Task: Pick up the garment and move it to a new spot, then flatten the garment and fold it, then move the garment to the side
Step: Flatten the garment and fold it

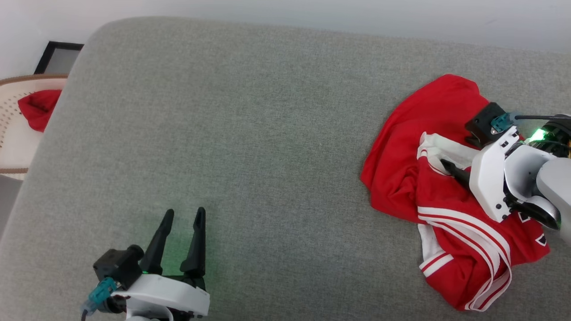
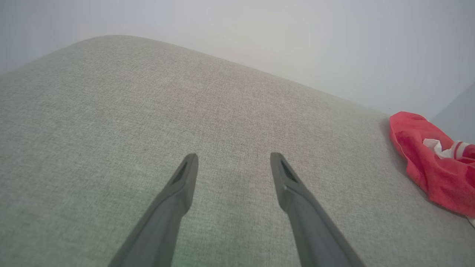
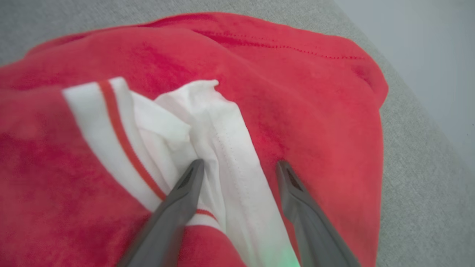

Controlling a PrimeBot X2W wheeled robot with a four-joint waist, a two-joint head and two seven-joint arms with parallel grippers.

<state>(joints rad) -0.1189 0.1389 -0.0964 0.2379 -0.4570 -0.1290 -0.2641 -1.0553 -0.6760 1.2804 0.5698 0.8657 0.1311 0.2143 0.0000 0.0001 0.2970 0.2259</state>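
The garment (image 1: 446, 196) lies crumpled on the right part of the grey cushioned surface (image 1: 267, 133). It is bright red, with a white sleeve and red-and-white striped trim. My right gripper (image 1: 455, 154) is down on its middle. In the right wrist view this gripper (image 3: 240, 163) is open, and its two fingers straddle a raised fold of white sleeve (image 3: 226, 148) on the red cloth (image 3: 297, 92). My left gripper (image 1: 184, 214) is open and empty over bare fabric at the lower left, far from the garment. The left wrist view shows these spread fingers (image 2: 233, 157) and the garment (image 2: 434, 163) at the right edge.
Beyond the surface's left edge stands a pale woven basket (image 1: 13, 142) holding a red cloth (image 1: 38, 107), with a black frame (image 1: 58, 58) behind it. A pale wall runs along the far edge. The garment lies close to the surface's right and far edges.
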